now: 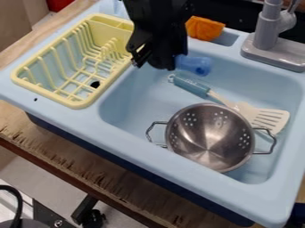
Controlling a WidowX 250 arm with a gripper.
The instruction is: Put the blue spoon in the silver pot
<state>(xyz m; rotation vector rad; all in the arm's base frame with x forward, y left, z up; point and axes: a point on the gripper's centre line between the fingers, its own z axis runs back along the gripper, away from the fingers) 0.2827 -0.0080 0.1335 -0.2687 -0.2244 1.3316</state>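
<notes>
Partly hidden beside the gripper (pixel 152 62), a blue piece with a rounded end (pixel 195 65), seemingly the blue spoon, up over the far part of the basin, near the top centre of the view. The gripper is closed on that piece. Black arm (pixel 156 20) coming in from the top edge, straight above. Nearer the camera, towards the right of the basin, the silver pot (pixel 208 142), open side up, pierced with small holes, a wire handle on each side. Just behind, a spatula (pixel 191 85) lying slantwise, teal handle towards the gripper, slotted pale head near the pot's right handle. Around all this, the light blue sink (pixel 143 142). At left on its surface, a yellow drying rack (pixel 47 95); along the back, an orange cloth (pixel 204 29) and, farther right, a grey faucet (pixel 266 35). Underneath, a wooden counter (pixel 89 164) with a rough, splintered front edge
</notes>
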